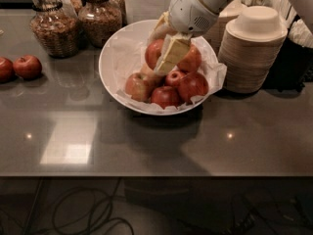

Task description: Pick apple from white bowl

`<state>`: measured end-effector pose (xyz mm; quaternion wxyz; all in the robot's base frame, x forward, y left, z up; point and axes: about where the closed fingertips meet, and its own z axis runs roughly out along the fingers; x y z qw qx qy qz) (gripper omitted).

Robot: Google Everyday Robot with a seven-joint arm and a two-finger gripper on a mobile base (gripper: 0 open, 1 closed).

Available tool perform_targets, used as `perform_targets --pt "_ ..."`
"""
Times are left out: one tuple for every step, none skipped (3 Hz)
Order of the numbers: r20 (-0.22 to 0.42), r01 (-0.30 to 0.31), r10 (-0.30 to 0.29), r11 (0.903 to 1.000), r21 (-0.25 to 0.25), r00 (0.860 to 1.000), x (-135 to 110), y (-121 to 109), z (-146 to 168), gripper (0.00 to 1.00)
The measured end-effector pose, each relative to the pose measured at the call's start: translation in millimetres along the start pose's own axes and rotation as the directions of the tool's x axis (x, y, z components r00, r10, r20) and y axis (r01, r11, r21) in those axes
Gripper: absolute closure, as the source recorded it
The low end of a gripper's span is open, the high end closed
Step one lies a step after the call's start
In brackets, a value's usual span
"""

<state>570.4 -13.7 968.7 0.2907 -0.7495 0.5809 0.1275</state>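
Note:
The white bowl (pixel 111 50) with crinkled paper lining stands at the middle back of the dark table. My gripper (pixel 169 58) reaches down from the upper right over the bowl and is shut on a red, yellow-streaked apple (pixel 191 60). The apple is held a little above the pile, with a cream finger (pixel 172 53) across its front. Several other red apples (pixel 165 96) lie in the bowl below and in front of it.
Two red apples (pixel 28 66) lie on the table at the far left. Glass jars (pixel 49 26) with brown contents stand at the back left. Stacks of beige paper bowls (pixel 254 48) stand right of the white bowl. The table's front edge runs across the lower picture.

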Motion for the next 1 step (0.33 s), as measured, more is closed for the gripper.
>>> perform_targets --pt "0.003 0.005 -0.005 0.9990 0.045 1.000 -4.5 4.2 -25.1 1.00"
